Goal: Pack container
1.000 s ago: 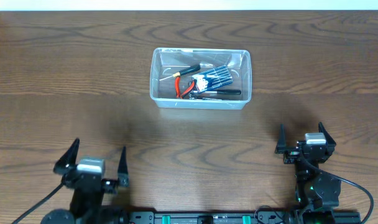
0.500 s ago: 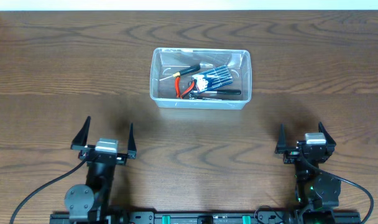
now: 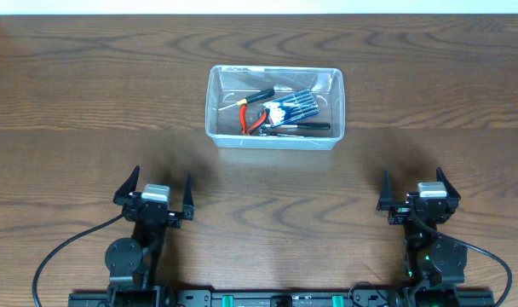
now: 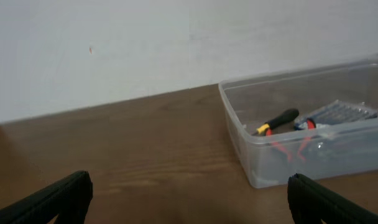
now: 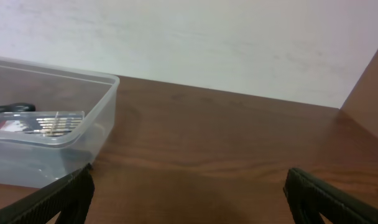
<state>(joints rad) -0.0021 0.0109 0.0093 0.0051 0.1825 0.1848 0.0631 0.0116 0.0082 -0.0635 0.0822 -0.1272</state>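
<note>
1. Left tool (image 3: 163, 176): fingers spread wide, holding nothing. Over the last sec it slides right and squares up. It goes from skewed at the front-left to facing straight toward the far edge, and now mirrors its partner.
2. Right tool (image 3: 412, 174): also wide apart and empty. No change in pos. over the same sec.
3. Both sit near the front edge of the bench (image 3: 71, 102), well apart from the container (image 3: 210, 102).
4. The container stands upright at centre-back with no lid in view, and it hasn't shifted. Inside are red-handled cutters (image 3: 250, 122), a black/yellow screwdriver (image 3: 259, 96), a blue bit set (image 3: 295, 105) and a dark-handled item (image 3: 308, 128) just beside it.
5. Meaning: no loose item shows outside the container, and both tools are empty and pulled back. So packing is prob. done and the left arm is settling to rest.
6. The overhead is the only view with both arms and all the contents.
7. Left wrist: the left tool (image 4: 189, 193) frames the container (image 4: 239, 146) side-on at right. The screwdriver (image 4: 279, 120) and the red handles show through the clear side, with a pale wall (image 4: 114, 43) behind.
8. Right wrist: the right tool (image 5: 189, 186) sees only one end of the container (image 5: 108, 106), at left, with the bit set (image 5: 52, 121) inside. The dark shape at the frame edge is poss. a handle, but it's too cropped to tell.
</note>
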